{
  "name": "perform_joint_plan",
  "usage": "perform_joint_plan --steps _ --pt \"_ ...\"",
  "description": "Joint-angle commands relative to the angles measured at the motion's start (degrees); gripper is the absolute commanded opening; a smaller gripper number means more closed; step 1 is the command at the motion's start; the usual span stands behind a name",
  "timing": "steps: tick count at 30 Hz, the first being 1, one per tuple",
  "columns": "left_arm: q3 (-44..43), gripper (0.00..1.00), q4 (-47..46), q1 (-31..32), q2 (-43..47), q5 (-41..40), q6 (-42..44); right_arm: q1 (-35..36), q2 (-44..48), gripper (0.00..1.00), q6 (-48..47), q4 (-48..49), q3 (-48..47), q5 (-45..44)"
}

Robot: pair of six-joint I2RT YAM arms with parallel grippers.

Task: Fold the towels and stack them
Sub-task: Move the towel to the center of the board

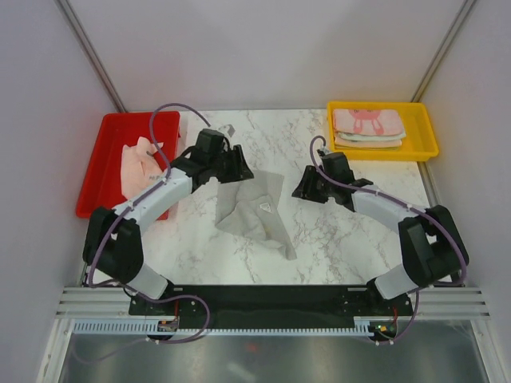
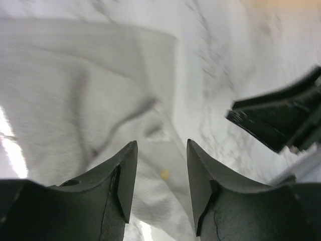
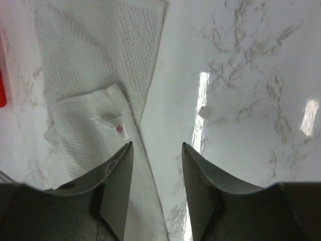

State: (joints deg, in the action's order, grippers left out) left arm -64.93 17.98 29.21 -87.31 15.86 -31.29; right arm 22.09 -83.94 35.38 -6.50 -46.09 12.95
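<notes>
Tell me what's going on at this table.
Two robot arms are working through a pile of towels. A pale towel lies crumpled in the middle of the table, not yet folded. The left gripper hovers open at its upper left corner, and the right gripper is open just off its right side. Neither holds anything. A pink towel waits in the red tray, and a folded stack sits in the yellow tray.
</notes>
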Motion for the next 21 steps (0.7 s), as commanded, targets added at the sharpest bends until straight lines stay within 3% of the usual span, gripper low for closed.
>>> perform_joint_plan --steps 1,9,21 --pt "-5.2 0.52 8.47 -4.51 -5.21 -14.68 2.37 0.15 -7.61 0.51 -5.13 5.98 -8.3 -1.96" --pt "-14.17 0.51 10.14 -9.61 -18.15 -19.11 5.18 2.26 -20.9 0.54 -15.24 6.06 -22.01 -3.9" --pt "-23.84 0.53 11.82 -11.9 -31.6 -24.21 8.09 5.95 -31.1 0.54 -18.41 9.49 -24.84 -6.01"
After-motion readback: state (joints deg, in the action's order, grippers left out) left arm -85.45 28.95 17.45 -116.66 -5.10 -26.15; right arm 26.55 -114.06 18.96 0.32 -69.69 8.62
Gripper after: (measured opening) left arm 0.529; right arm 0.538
